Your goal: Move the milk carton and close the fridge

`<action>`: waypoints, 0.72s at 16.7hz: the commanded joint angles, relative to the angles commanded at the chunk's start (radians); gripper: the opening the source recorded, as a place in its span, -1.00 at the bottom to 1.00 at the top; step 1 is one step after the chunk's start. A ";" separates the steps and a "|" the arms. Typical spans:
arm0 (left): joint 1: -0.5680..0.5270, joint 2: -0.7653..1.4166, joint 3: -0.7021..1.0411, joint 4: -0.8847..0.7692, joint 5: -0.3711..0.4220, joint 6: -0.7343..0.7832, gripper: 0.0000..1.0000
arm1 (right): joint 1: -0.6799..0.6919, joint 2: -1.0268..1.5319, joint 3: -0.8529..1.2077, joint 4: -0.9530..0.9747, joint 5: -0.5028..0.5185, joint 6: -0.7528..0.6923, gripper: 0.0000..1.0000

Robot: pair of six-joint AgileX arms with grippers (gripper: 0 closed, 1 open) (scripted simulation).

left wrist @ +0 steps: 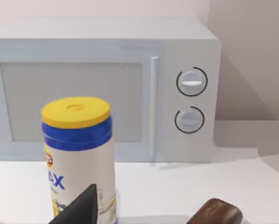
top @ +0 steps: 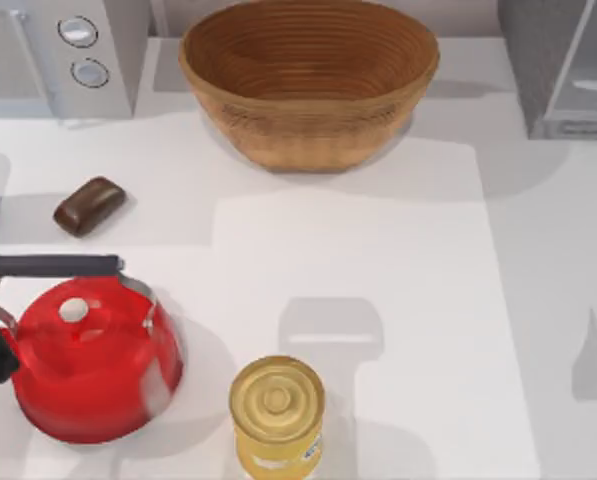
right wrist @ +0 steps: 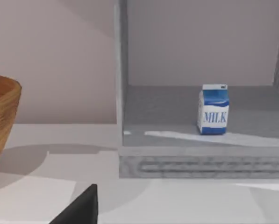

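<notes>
Top view: fridge (top: 563, 70) sitting at the surface's (top: 398, 290) far right corner; lying nearer the right arm; basket (top: 308, 80) at far centre.
Left wrist view: facing microwave (left wrist: 106, 88) and blue canister (left wrist: 78, 154); left claw state impossible to tell.
Right wrist view: milk carton (right wrist: 213, 109) standing upright inside the open fridge, straight ahead of the right claw; claw spread impossible to tell; holding nothing visible.

Very little of your robot's body shows. In the left wrist view you see one dark, matte finger of the left end effector (left wrist: 81, 207), a flat wedge tapering to a point, with no markings, screws or cables. The right wrist view gives you the same black wedge on the right end effector (right wrist: 81, 207), equally plain and unmarked.
</notes>
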 joint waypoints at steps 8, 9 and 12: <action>0.000 0.000 0.000 0.000 0.000 0.000 1.00 | 0.001 -0.347 0.284 -0.628 0.003 -0.005 1.00; 0.000 0.000 0.000 0.000 0.000 0.000 1.00 | 0.001 -0.387 0.318 -0.701 0.004 -0.006 1.00; 0.000 0.000 0.000 0.000 0.000 0.000 1.00 | 0.002 -0.492 0.404 -0.891 0.004 -0.007 1.00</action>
